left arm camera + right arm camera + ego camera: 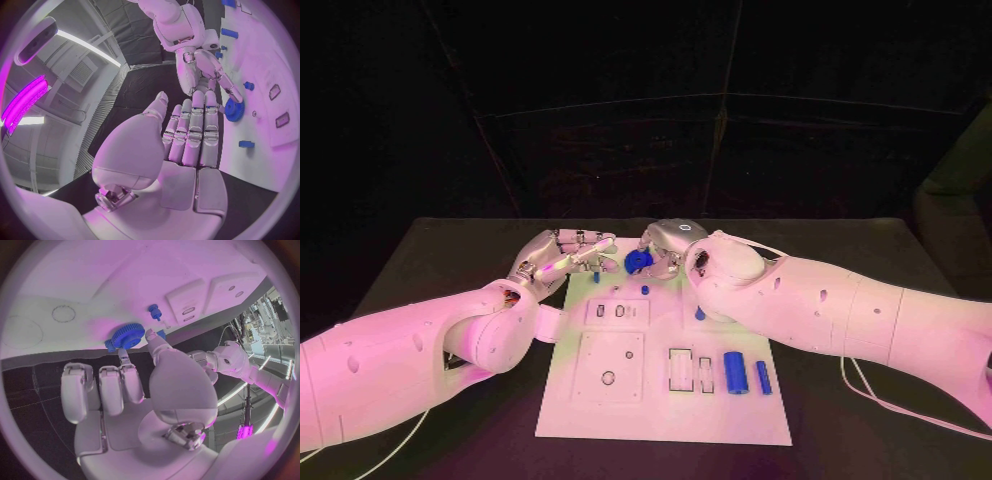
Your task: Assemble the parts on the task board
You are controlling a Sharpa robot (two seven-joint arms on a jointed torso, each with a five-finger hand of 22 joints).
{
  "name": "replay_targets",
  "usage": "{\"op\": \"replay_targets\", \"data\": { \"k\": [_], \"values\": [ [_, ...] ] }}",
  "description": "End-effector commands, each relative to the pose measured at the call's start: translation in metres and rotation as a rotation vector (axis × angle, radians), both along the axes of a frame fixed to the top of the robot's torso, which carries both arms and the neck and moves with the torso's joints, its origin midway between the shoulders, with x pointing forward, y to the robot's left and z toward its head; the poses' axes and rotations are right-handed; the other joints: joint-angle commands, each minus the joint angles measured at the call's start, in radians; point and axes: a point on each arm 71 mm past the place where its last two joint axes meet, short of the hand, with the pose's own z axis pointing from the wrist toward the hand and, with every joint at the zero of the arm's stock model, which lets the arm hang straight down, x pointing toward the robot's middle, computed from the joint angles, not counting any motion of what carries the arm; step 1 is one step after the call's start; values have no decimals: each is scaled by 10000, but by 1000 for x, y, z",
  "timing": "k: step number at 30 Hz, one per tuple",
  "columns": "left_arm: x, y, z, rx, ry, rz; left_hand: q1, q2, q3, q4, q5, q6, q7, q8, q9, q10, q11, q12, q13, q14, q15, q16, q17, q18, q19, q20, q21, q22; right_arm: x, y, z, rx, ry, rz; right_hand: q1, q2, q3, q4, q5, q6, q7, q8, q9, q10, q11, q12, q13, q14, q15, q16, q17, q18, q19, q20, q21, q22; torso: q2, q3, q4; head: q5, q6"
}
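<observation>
Two hands meeting at far edge of task board [661, 405]. Blue gear [638, 262] pinched at fingertips of right hand [678, 245], thumb on one side, a finger on the other, clear in right wrist view [127, 335]; remaining fingers curled back. Left hand [564, 252] flat, fingers straight and pressed together, holding nothing, held in the air just left of gear.

Risks, as judged: pinch looks shallow, on rim only, so gear could tip or slip out if wrist turns or lowers fast. Small blue peg [154, 311] standing just in front of gear; could be knocked over if gear swings wide. Left fingertips near gear; possible bump between hands if either closes in.

Gear position: at far middle of board, right at board edge, held tilted on edge rather than flat. Cannot tell whether touching board. Two blue cylinders [747, 372] lying at near right of board, well apart from both hands.
</observation>
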Motion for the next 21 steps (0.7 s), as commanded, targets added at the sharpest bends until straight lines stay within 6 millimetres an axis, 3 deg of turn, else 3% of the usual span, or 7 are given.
{"op": "replay_targets", "data": {
  "k": [1, 7, 11, 14, 21],
  "values": [
    [0, -1, 1, -84, -15, -119, 46, 36, -8, -69, -19, 76, 10, -67, -7, 47, 3, -47, -12, 35, 3, -57, 10, 137, 93, 3, -53, -18, 1, -1, -2, -160, 493, 2, -197, 131, -327, 378, -28, 49, 16, -6, 9, 214, 78, -8, 1493, 672, 74, 40, 808, -54, 243, 77, 22, 1173, -3, -2, 5, -6, -6],
    [0, -1, 1, -69, -6, -98, 36, 36, -9, -70, -19, 73, 17, -73, -8, 44, 7, -55, -14, 36, 5, -63, 13, 137, 93, 3, -55, -20, 2, -4, -6, -81, 1019, -205, -663, 595, -881, 1116, 162, 52, 25, -13, 4, 273, 84, 78, 1577, 692, 80, 83, 910, -71, 286, 84, 54, 1248, 1, 2, 3, -11, -3],
    [0, -1, 1, -61, -1, -85, 30, 36, -8, -70, -19, 72, 22, -77, -9, 43, 10, -59, -14, 37, 6, -66, 15, 136, 94, 4, -56, -21, 4, -7, -7, 19, 1185, -419, -1079, 859, -1337, 1677, 324, -375, 73, -47, -29, 308, 127, 133, 1631, 703, 112, 112, 973, -84, 318, 106, 78, 1304, -4, 4, 1, -24, -1],
    [0, 0, 1, -58, 7, -87, 30, 36, -8, -70, -19, 72, 22, -77, -9, 43, 10, -59, -14, 37, 6, -66, 15, 136, 94, 4, -56, -21, 5, -9, -7, 106, 1194, -524, -1013, 890, -1488, 1740, 313, -565, 96, -55, -37, 313, 148, 143, 1641, 706, 131, 121, 994, -86, 325, 122, 83, 1316, -1, 5, -1, -37, 5],
    [0, 0, 1, -53, 27, -96, 27, 37, -4, -76, -18, 65, 30, -86, -10, 38, 15, -70, -16, 38, 8, -73, 19, 136, 95, 4, -58, -24, 3, -14, -2, 558, 822, -534, -568, 949, -1784, 1653, 436, -189, 80, 0, 8, 345, 140, 191, 1688, 710, 132, 137, 1022, -103, 372, 135, 116, 1398, -13, 7, -4, -45, 58]
  ]
}}
